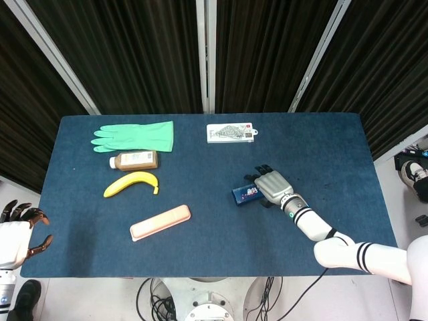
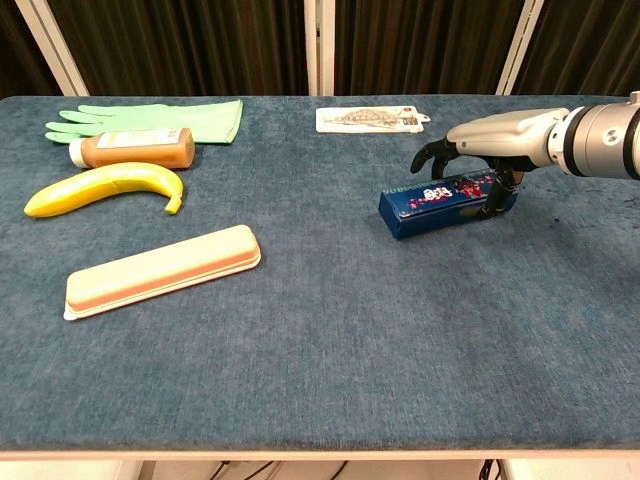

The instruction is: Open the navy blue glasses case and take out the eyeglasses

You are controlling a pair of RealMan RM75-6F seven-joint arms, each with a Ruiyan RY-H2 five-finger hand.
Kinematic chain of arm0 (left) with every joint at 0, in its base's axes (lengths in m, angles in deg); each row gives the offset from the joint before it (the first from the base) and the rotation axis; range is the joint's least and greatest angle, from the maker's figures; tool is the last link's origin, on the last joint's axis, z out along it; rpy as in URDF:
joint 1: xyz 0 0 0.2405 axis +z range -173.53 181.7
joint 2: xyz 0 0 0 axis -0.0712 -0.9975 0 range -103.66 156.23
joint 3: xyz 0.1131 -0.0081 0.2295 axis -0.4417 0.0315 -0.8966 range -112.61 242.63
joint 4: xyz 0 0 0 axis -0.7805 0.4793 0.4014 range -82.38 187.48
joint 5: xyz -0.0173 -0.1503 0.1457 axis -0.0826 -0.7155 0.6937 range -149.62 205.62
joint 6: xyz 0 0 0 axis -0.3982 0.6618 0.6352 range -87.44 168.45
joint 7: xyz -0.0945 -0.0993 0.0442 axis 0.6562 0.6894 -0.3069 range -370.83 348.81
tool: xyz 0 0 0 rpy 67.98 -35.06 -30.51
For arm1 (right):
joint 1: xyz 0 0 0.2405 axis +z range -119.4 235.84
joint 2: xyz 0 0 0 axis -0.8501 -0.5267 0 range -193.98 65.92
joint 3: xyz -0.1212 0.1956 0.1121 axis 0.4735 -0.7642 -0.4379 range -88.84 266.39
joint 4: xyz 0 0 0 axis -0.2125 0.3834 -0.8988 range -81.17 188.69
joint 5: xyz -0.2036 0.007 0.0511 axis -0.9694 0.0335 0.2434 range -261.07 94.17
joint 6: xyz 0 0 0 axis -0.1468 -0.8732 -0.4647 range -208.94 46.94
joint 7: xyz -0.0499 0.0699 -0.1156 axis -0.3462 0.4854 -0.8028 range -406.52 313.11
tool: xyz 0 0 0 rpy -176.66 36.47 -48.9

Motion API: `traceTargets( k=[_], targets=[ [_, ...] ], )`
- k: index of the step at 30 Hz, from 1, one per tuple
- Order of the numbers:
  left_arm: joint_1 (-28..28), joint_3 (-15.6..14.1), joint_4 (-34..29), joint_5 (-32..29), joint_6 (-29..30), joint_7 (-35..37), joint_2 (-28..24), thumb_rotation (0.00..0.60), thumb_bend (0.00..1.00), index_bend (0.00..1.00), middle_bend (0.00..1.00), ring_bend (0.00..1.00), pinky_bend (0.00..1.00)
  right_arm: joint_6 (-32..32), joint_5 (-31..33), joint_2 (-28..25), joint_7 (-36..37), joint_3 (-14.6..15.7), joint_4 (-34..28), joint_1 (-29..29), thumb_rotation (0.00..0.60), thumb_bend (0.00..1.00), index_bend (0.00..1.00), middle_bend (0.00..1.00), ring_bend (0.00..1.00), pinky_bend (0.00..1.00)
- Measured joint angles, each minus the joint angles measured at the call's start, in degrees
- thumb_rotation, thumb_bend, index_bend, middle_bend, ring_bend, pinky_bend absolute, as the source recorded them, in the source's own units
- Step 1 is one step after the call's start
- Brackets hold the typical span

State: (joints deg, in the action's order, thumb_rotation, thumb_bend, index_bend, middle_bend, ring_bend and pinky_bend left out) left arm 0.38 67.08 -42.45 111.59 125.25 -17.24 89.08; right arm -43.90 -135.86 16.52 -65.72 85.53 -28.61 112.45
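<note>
The navy blue glasses case (image 2: 438, 204) lies closed on the table right of centre, its left end angled toward the near side. It carries a small pattern on top. My right hand (image 2: 492, 138) arches over the case's right end, thumb on the near face and fingers curled behind it, not gripping it. From the head view the right hand (image 1: 273, 185) covers most of the case (image 1: 243, 194), leaving only the left end showing. My left hand (image 1: 16, 233) hangs off the table's near left corner, fingers apart and holding nothing. No eyeglasses are visible.
On the left side lie a green rubber glove (image 2: 150, 118), a brown bottle (image 2: 130, 148), a banana (image 2: 100, 185) and a long pink case (image 2: 160, 268). A white printed packet (image 2: 368, 119) sits at the far edge behind the navy case.
</note>
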Motion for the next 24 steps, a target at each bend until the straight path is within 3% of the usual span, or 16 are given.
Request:
traceTargets(
  k=[11,20,24],
  targets=[
    [0.0,0.0,0.0,0.0,0.0,-0.1,0.0,0.6,0.25,0.49,0.35,0.17,0.1,-0.1,1.6,-0.4,-0.7,0.6,-0.4,0.5,0.6,0.45,0.17,0.26,0.0,0.0],
    [0.0,0.0,0.0,0.0,0.0,0.0,0.0,0.6,0.25,0.49,0.35,0.17,0.1,0.3,1.7,0.1,-0.6,0.9,0.1,0.5,0.6,0.49,0.23,0.31,0.0,0.0],
    [0.0,0.0,0.1,0.0,0.0,0.0,0.0,0.6,0.25,0.49,0.35,0.17,0.1,-0.2,1.8,0.2,-0.7,1.2,0.4,0.7,0.6,0.67,0.29,0.35,0.04,0.0]
  ],
)
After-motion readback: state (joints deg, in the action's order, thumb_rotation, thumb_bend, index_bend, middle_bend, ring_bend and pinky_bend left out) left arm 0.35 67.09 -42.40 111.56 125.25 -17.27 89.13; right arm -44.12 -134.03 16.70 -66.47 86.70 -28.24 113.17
